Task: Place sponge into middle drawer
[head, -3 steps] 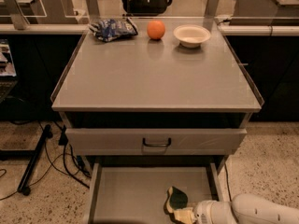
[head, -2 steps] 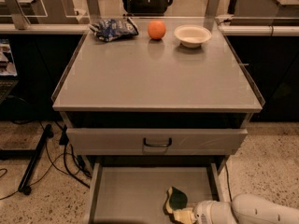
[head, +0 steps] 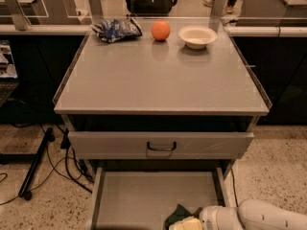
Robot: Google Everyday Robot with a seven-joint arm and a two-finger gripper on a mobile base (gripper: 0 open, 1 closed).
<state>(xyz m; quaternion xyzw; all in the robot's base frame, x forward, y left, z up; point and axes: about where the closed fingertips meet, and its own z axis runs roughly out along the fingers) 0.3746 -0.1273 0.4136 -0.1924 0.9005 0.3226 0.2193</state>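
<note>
At the front right of the wide, shallow grey metal middle drawer point(head: 144, 195), which stands pulled out, the white gripper point(head: 199, 222) reaches in from the drawer's right side on a thick white arm point(head: 268, 217). Whether the gripper clasps anything or has let go cannot be told. Touching its tip, inside the drawer's walls, is the small sponge point(head: 177, 215), dark green face uppermost with pale yellow foam below it. It sits at the very bottom edge of the view, so I cannot tell if it rests on the drawer floor.

Directly above the drawer is a closed grey drawer front point(head: 105, 145) with a small black handle point(head: 161, 147). Higher above the drawer lies a flat grey cabinet top point(head: 163, 80). Along the edge of that top farthest from the drawer sit a crumpled blue snack bag point(head: 116, 29), a round orange fruit point(head: 160, 30) and a shallow white bowl point(head: 197, 36), in that order from left to right. Left of the drawer, a black stand leg point(head: 36, 166) and dark cables point(head: 67, 164) lie on the speckled floor point(head: 268, 176).
</note>
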